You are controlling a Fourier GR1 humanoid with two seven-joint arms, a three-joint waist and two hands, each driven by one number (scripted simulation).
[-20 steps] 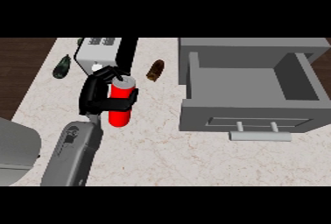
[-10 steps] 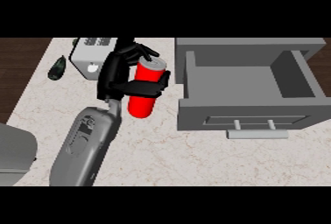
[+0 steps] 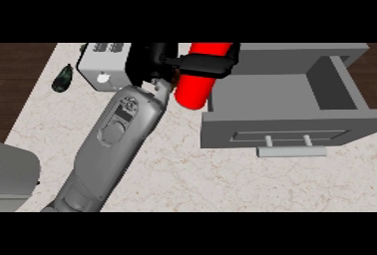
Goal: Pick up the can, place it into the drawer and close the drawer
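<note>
Fingers [image 3: 210, 64] of the left hand [image 3: 151, 62] curl round the red can [image 3: 193, 92], just beside the open drawer [image 3: 280, 132].

The pale, veined marble surface [image 3: 221, 184] carries a white toaster [image 3: 101, 69] near its far left corner. A dark green bottle [image 3: 63, 79] lies just left of the toaster. At the right stands an open grey drawer [image 3: 243, 132], its bar handle [image 3: 291, 151] facing the near edge.

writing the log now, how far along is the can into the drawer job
Done: the can is picked up, with the left hand curled round it. In hand: it is held tilted at the open drawer's left wall, not yet inside. Left: set it in the drawer, let go, push the drawer shut.
</note>
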